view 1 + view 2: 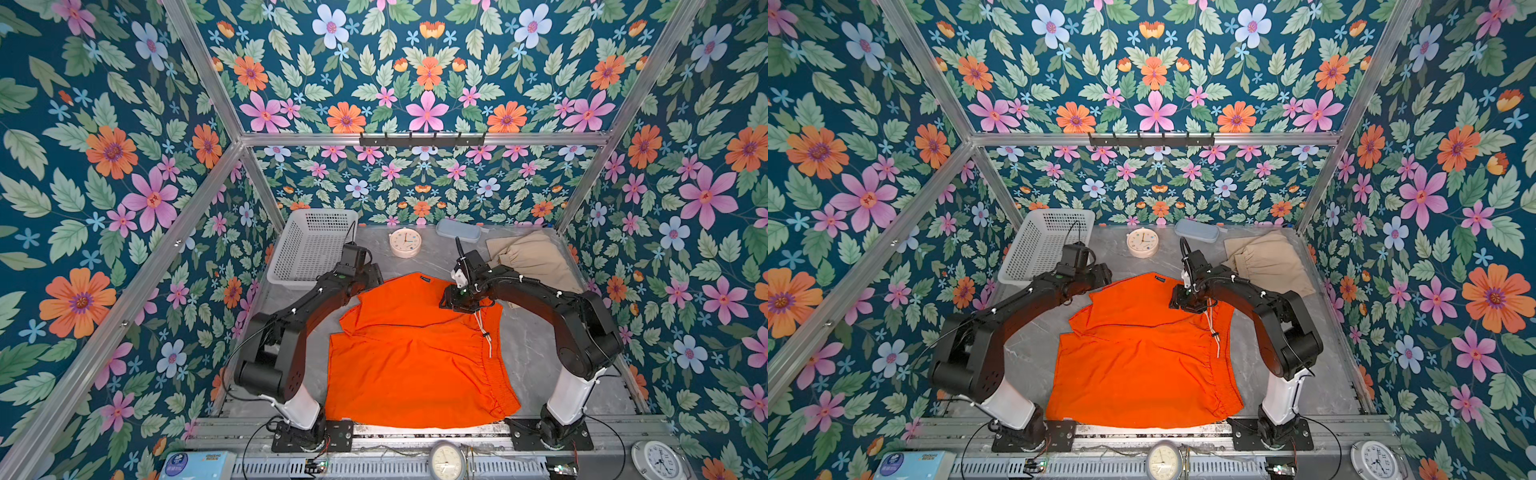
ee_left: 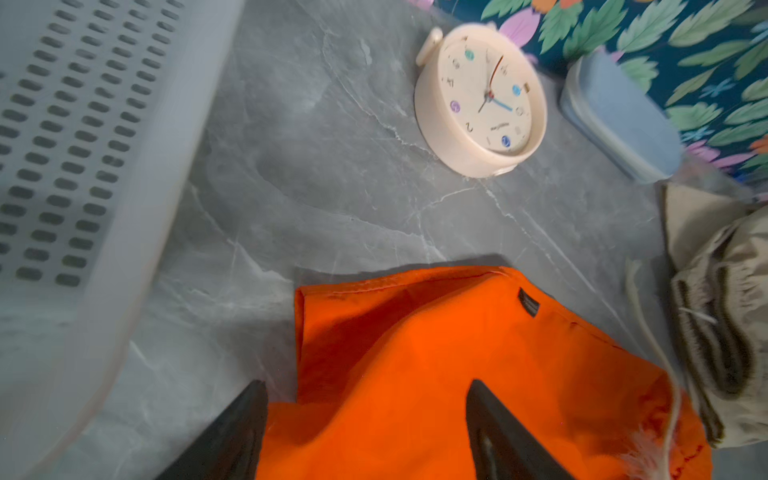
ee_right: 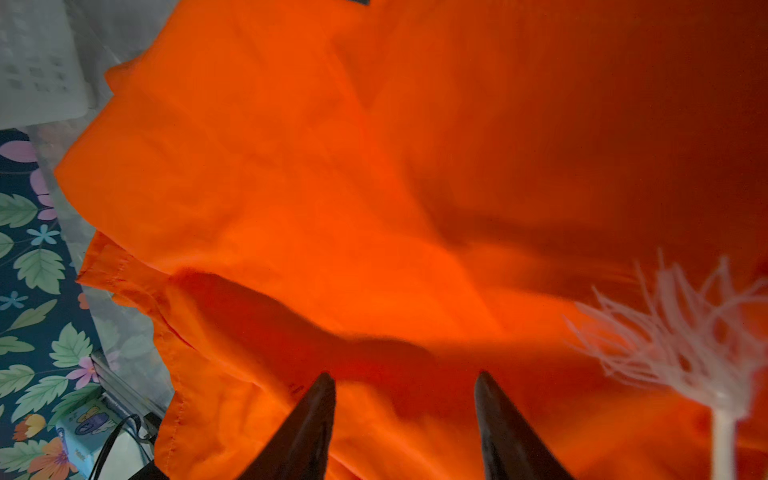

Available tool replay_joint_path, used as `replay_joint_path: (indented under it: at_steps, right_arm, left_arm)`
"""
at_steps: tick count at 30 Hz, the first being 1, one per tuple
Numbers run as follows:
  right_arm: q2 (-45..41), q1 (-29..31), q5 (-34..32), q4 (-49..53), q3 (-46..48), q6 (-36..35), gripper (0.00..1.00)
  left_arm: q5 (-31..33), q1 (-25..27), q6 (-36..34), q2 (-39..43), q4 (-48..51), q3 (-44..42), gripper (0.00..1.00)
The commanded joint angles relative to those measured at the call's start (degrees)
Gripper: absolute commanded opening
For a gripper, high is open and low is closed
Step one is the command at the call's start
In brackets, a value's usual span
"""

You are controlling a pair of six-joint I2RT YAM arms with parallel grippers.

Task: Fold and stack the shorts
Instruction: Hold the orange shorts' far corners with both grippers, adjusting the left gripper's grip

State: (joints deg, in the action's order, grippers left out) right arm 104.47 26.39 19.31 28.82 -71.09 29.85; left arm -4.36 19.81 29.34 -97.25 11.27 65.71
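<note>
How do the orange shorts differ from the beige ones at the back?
The orange shorts lie spread across the middle of the table; the beige shorts sit bunched in the far right corner. The orange pair is partly folded, one flap laid over; the beige pair is crumpled. Both have gathered waistbands.

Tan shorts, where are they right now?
In both top views the tan shorts lie bunched in the far right corner of the table, beside the pale blue case and behind the orange shorts.

Your grey marble table [image 1: 523,345] sits boxed in by flowered walls [image 1: 415,83], a metal bar [image 1: 291,139] crossing above its far edge.
</note>
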Motion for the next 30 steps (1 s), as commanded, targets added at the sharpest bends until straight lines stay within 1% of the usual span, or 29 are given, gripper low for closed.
replay_joint_path:
  at_steps: [1,4,7,12,14,15,20,22,24,25,27,30]
  right_arm:
    - [0.63,-0.78,-0.92,-0.1,1.37,0.65,0.55]
    - [0.69,-1.62,-1.02,-0.56,3.24,0.57,0.55]
    - [0.99,-2.88,-0.77,-0.96,4.82,0.66,0.55]
    - [0.91,-3.8,-0.67,-1.31,6.13,0.38,0.55]
    - [0.92,-3.89,-0.67,-1.36,6.23,0.32,0.55]
    - [0.9,-3.91,-0.57,-1.47,6.34,0.33,0.55]
    - [1.25,-4.06,0.01,-2.67,6.77,0.82,0.55]
    - [1.61,-4.45,0.32,-3.3,7.02,1.4,0.55]
    - [1.72,-5.0,0.25,-3.69,7.5,2.16,0.55]
    - [1.79,-5.35,0.09,-4.02,7.87,2.68,0.55]
    - [1.51,-6.08,-0.06,-4.53,8.5,3.39,0.55]
    - [1.4,-6.67,-0.19,-4.99,8.95,3.64,0.55]
  left_arm:
    - [-0.9,-0.04,-6.25,-4.35,7.93,4.59,0.79]
    - [1.24,0.05,-10.22,-6.73,11.06,7.07,0.82]
    - [1.9,0.05,-13.09,-8.5,12.94,8.53,0.83]
    - [-2.3,0.05,-16.01,-11.93,14.99,10.21,0.83]
    - [-4.36,0.05,-16.25,-12.9,14.96,10.31,0.8]
    - [-5.2,0.05,-16.25,-13.18,14.85,10.23,0.76]
    - [-8.17,0.05,-16.24,-12.71,13.63,9.7,0.48]
    - [-9.9,0.13,-16.42,-11.17,12.57,9.46,0.32]
    - [-10.38,0.42,-16.89,-8.54,10.54,8.53,0.2]
    - [-9.69,0.77,-17.4,-6.69,9.08,7.78,0.16]
    - [-7.48,1.96,-19.42,-2.91,6.13,5.99,0.1]
    - [-0.89,5.03,-24.46,2.24,2.18,3.07,0.04]
